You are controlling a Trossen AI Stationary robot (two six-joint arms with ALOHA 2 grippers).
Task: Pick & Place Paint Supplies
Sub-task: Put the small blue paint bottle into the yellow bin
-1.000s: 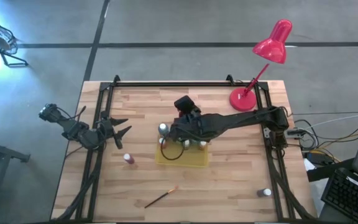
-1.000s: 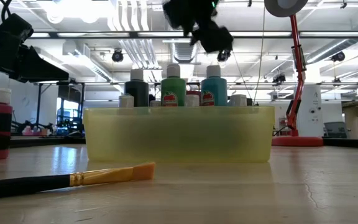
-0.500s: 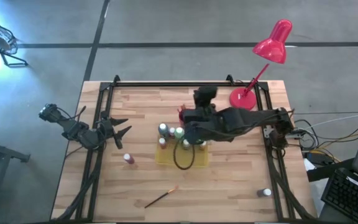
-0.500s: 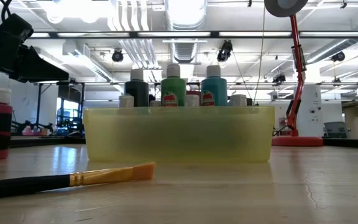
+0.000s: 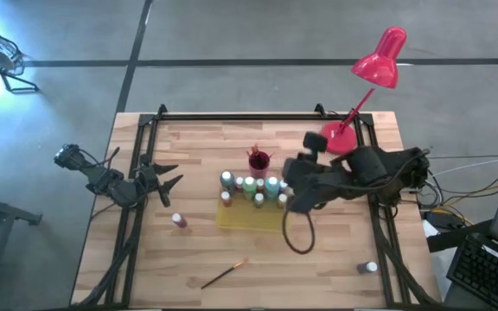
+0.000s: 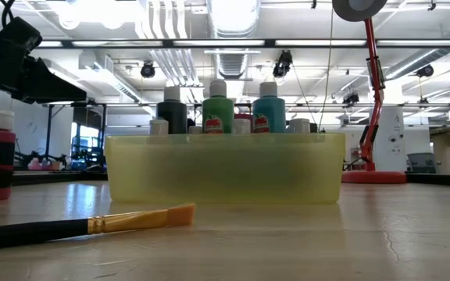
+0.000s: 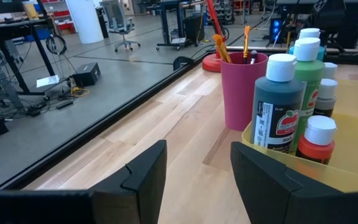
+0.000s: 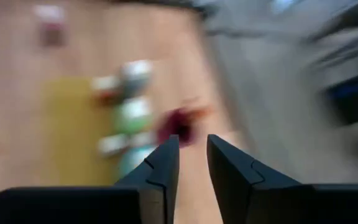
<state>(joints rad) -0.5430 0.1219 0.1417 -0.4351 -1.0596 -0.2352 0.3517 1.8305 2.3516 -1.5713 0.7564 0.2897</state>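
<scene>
- Paint bottles (image 5: 251, 185) stand upright in the yellow tray (image 5: 247, 221) in the middle of the table (image 5: 335, 250), caps up.
- 3 paint things lie outside the tray: a red bottle (image 5: 179, 221), a brush (image 5: 224, 274) and a small bottle (image 5: 368, 268).
- The pink cup (image 5: 258, 161) sits just behind the tray with brushes standing in it.
- The left hand (image 5: 168, 181) hangs at the left side of the table. Its 2 fingers are spread wide and hold nothing.
- The right hand (image 5: 290, 193) is just beside the right end of the tray. Its fingers are close together with a thin gap, and nothing is in it.
- The red bottle stands upright between the left hand and the tray, near the left hand. I think the left arm is the closer one for it.
- The small bottle is near the right front corner of the table, well apart from the tray. The right arm is closer to it.
- The brush lies flat on a slant, well apart from both hands. Its orange tip (image 6: 180, 213) points toward the tray and its dark handle points away.
</scene>
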